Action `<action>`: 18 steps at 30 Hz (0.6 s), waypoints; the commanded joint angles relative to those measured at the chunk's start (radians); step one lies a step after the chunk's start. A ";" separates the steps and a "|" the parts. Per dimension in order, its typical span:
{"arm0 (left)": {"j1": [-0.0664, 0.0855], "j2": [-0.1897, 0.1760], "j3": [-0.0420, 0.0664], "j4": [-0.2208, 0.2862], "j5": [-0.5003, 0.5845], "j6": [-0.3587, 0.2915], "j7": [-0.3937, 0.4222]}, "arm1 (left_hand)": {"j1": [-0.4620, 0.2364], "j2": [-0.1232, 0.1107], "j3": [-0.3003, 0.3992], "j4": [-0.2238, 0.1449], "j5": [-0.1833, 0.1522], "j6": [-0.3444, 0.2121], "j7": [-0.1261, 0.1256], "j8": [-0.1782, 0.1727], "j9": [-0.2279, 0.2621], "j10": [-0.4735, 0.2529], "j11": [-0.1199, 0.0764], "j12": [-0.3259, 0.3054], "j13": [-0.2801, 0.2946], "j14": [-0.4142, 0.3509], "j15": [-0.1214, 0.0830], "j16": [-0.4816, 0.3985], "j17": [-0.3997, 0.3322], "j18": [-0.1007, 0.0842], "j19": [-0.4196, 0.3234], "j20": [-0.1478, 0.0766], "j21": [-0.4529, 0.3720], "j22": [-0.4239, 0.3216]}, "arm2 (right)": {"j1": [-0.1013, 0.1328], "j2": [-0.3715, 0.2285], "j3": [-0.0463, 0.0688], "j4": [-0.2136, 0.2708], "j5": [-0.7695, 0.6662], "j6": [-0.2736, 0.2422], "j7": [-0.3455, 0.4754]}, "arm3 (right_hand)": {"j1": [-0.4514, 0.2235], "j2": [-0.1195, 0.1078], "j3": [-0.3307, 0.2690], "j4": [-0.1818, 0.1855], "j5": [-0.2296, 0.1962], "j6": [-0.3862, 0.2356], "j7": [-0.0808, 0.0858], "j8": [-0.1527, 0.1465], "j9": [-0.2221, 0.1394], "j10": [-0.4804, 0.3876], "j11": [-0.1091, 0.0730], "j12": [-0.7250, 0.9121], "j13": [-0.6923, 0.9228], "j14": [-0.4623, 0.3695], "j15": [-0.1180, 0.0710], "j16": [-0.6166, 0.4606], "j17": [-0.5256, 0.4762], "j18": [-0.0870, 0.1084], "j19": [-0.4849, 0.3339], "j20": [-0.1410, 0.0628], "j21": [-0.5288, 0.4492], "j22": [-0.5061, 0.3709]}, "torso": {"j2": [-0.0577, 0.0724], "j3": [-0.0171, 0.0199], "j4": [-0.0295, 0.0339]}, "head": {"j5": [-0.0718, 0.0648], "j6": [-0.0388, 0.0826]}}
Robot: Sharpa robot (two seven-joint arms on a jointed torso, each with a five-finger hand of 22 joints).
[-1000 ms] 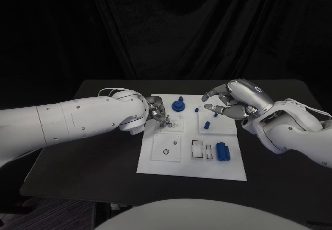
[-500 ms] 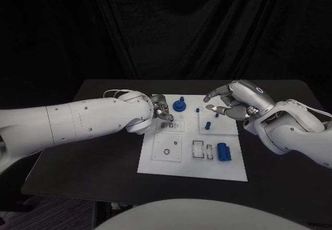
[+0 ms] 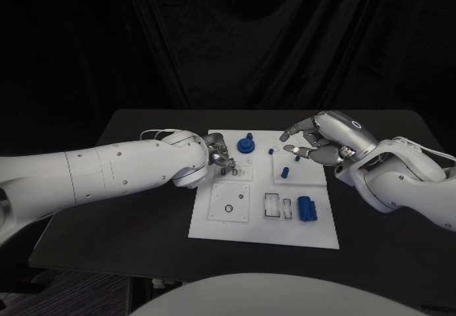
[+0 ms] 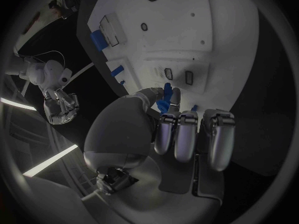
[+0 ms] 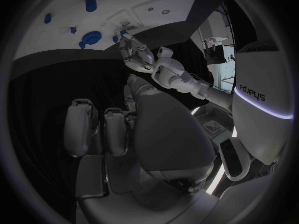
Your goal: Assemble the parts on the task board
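Assembly partly done: several parts are seated on the board [image 3: 214,227], a blue peg [image 4: 165,95] is pinched by the left hand [image 4: 167,124], slots remain unfilled, and the right hand [image 3: 318,141] is curled, empty.

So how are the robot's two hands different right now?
The left hand pinches a small blue part at its fingertips, low over the task board; the right hand holds nothing, fingers curled and apart. The left hand is over the board's left side, the right hand over its far right corner. Both are silver.
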 commanded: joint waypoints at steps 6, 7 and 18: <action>-0.013 -0.004 0.001 0.006 -0.002 -0.036 0.003 | -0.006 0.007 0.128 -0.123 0.003 0.044 -0.040 0.005 0.002 0.105 -0.008 0.004 0.263 0.102 -0.007 -0.004 0.263 -0.006 0.105 -0.005 -0.003 0.263 | -0.003 -0.004 0.001 0.002 -0.004 0.012 -0.024 | 0.007 0.003 0.004 0.001 0.007 0.008 0.001 0.003 0.001 0.005 0.008 -0.008 0.165 0.063 0.006 0.000 0.129 0.012 0.004 0.003 0.001 0.185 | 0.000 0.0000 -0.0022 | -0.002 0.000; -0.014 -0.004 0.001 0.007 -0.002 -0.036 0.003 | -0.006 0.007 0.128 -0.123 0.003 0.044 -0.040 0.005 0.002 0.105 -0.008 0.004 0.263 0.102 -0.007 -0.004 0.263 -0.006 0.105 -0.005 -0.003 0.263 | -0.003 -0.004 0.001 0.002 -0.004 0.013 -0.024 | 0.007 0.003 0.004 0.001 0.007 0.008 0.001 0.003 0.001 0.005 0.008 -0.008 0.165 0.063 0.006 0.000 0.129 0.012 0.004 0.003 0.001 0.185 | 0.000 0.0000 -0.0019 | -0.002 0.000; -0.017 -0.005 0.001 0.010 0.028 -0.028 0.016 | -0.019 0.006 0.133 -0.125 -0.002 0.046 -0.042 0.005 0.001 0.105 -0.009 0.004 0.263 0.102 -0.008 -0.004 0.263 -0.006 0.105 -0.008 -0.003 0.263 | -0.004 -0.003 0.001 0.001 -0.004 0.025 -0.033 | 0.010 0.006 0.006 0.001 0.009 0.010 0.000 0.003 0.002 0.000 0.007 -0.012 0.160 0.063 0.006 0.000 0.129 0.012 0.004 0.003 0.000 0.185 | 0.002 -0.0009 -0.0027 | 0.000 0.000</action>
